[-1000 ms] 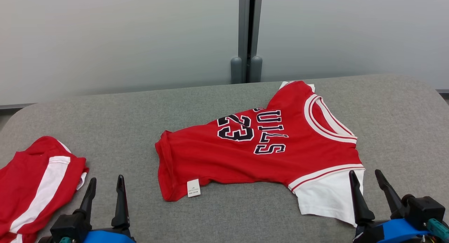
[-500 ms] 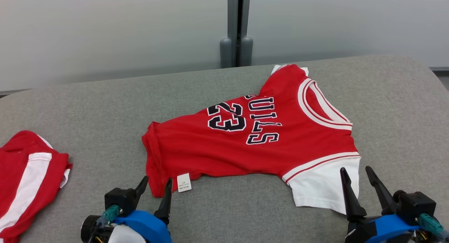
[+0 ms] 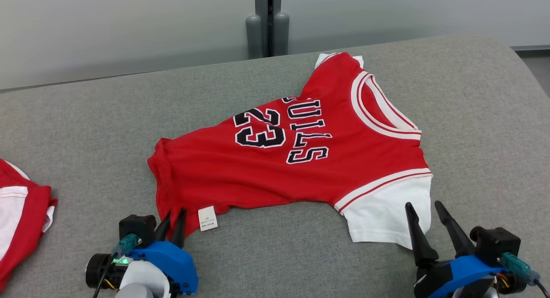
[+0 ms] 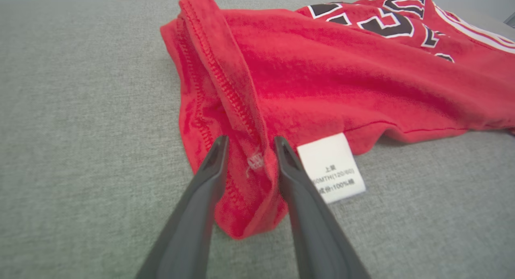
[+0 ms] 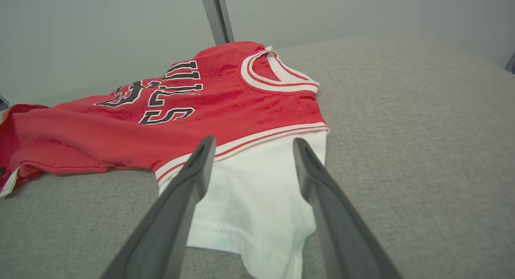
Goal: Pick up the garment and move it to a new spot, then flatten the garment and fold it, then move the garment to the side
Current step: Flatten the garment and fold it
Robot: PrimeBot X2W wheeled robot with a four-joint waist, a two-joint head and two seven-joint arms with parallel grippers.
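Now the left gripper [image 3: 175, 213] has moved along the desk's [image 3: 86, 130] near edge to the red shirt's [image 3: 279, 177] bottom corner. Its fingers [image 4: 205, 182] have come closer together, one each side of the hem [image 4: 227, 85]. I cannot tell if they pinch it yet. The shirt lies mid-desk. The right gripper [image 3: 423, 204] stays spread wide by the white sleeve [image 3: 386, 216]. Lifting looks close.
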